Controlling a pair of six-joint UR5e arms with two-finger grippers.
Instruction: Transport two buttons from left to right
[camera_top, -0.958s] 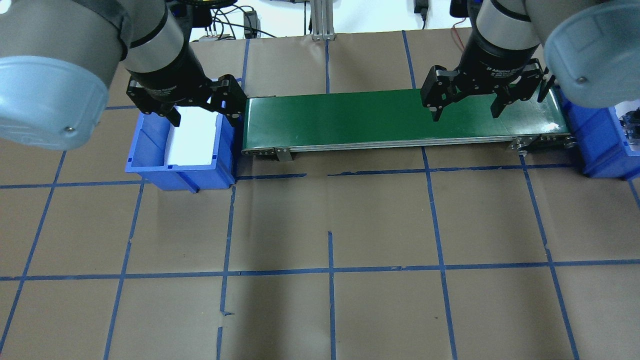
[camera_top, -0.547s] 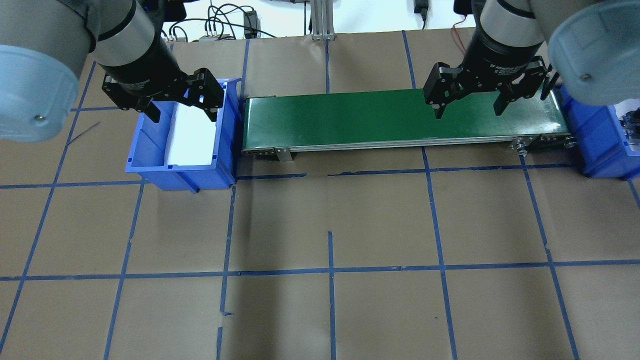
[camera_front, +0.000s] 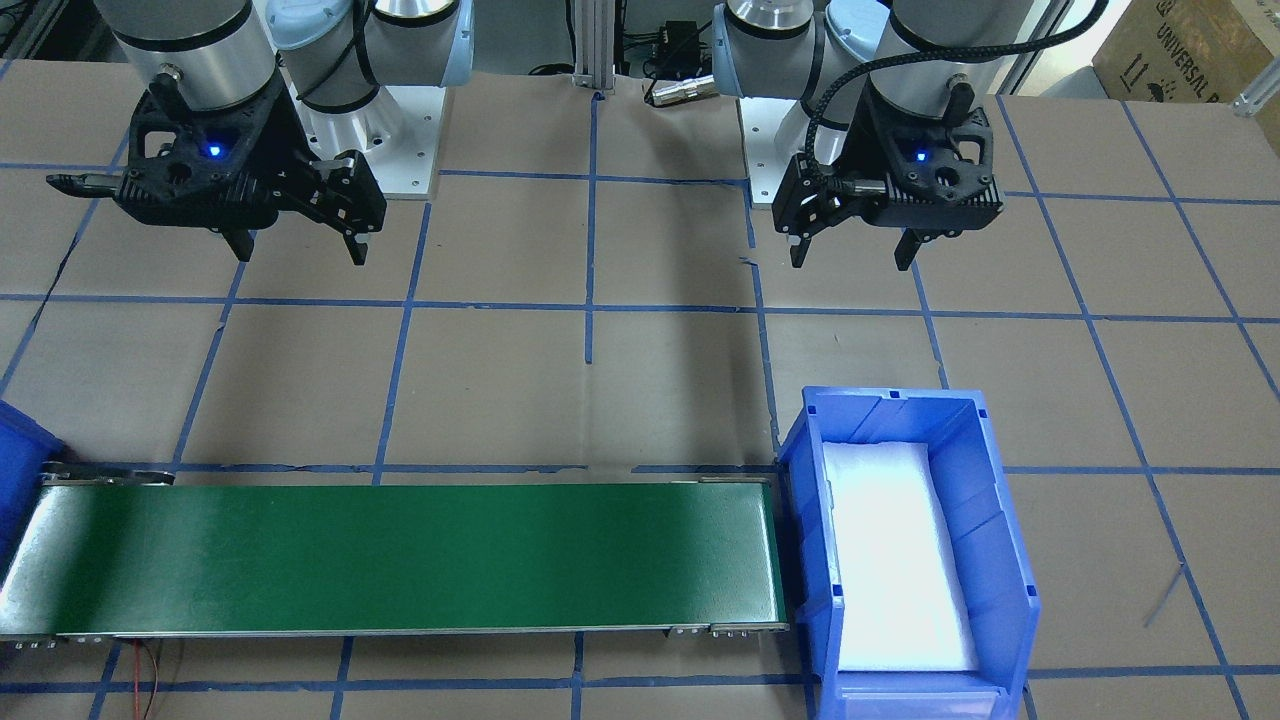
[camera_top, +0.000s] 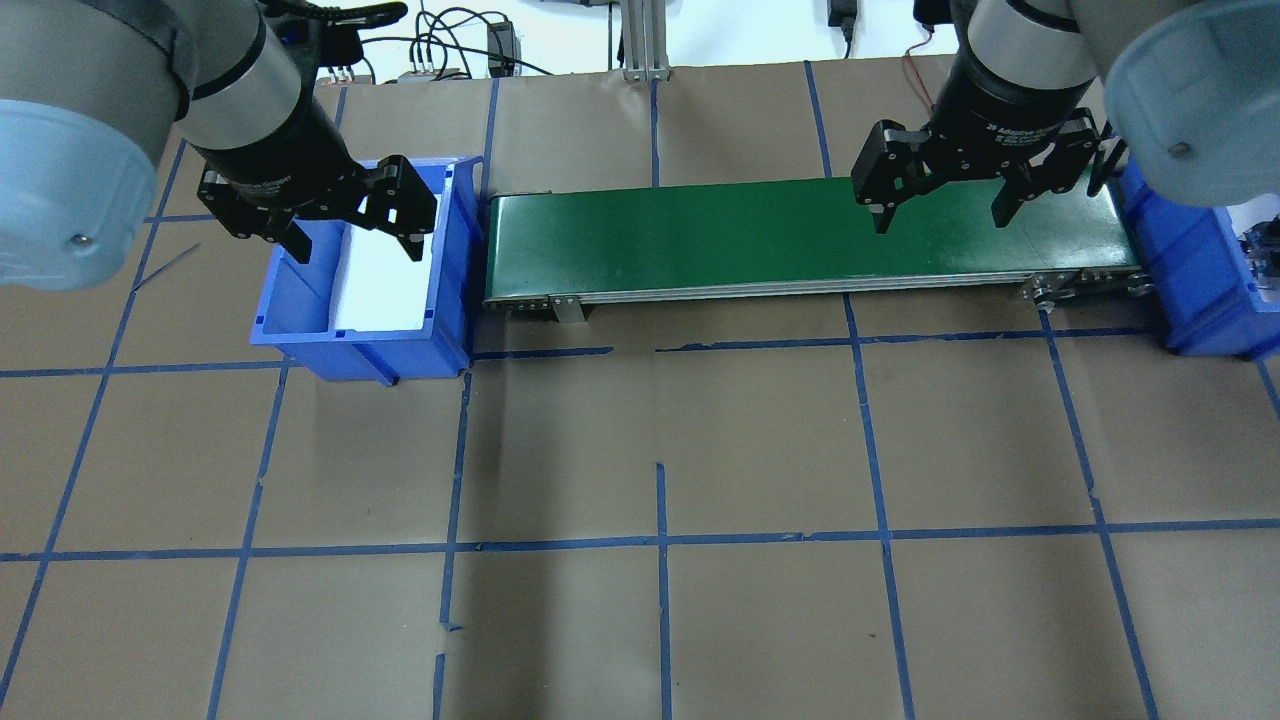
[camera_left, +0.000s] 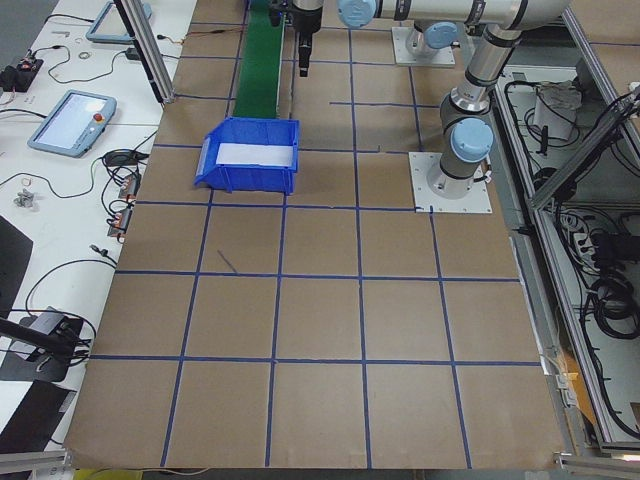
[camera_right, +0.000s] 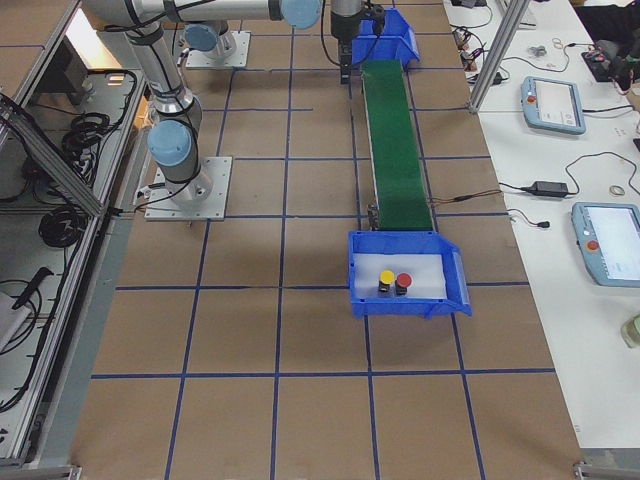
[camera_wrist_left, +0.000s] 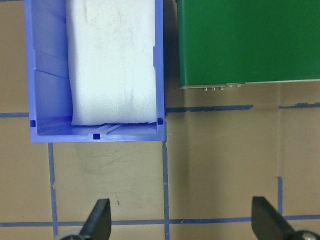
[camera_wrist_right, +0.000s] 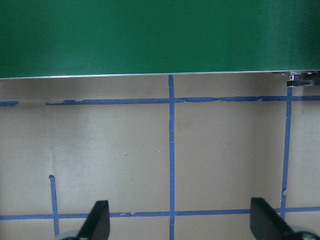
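The yellow-capped button (camera_right: 386, 277) and the red button (camera_right: 403, 281) sit side by side on the white pad of the blue bin (camera_right: 440, 300) at the conveyor's right end, seen in the exterior right view. My left gripper (camera_top: 357, 250) is open and empty, high above the robot-side end of the left blue bin (camera_top: 300, 340). It also shows in the front view (camera_front: 851, 262) and the left wrist view (camera_wrist_left: 182, 222). My right gripper (camera_top: 941, 225) is open and empty, high by the conveyor's right part. It also shows in the front view (camera_front: 300, 256) and the right wrist view (camera_wrist_right: 180, 222).
The green conveyor belt (camera_top: 700, 235) runs between the two bins. The left bin (camera_front: 800, 560) holds only a white foam pad (camera_front: 895, 560). The right bin (camera_top: 1190, 260) is at the view's edge. Brown paper with blue tape lines covers the table.
My left gripper has moved slightly left, staying over the left bin. My right gripper has drifted slightly right. Both stay open.
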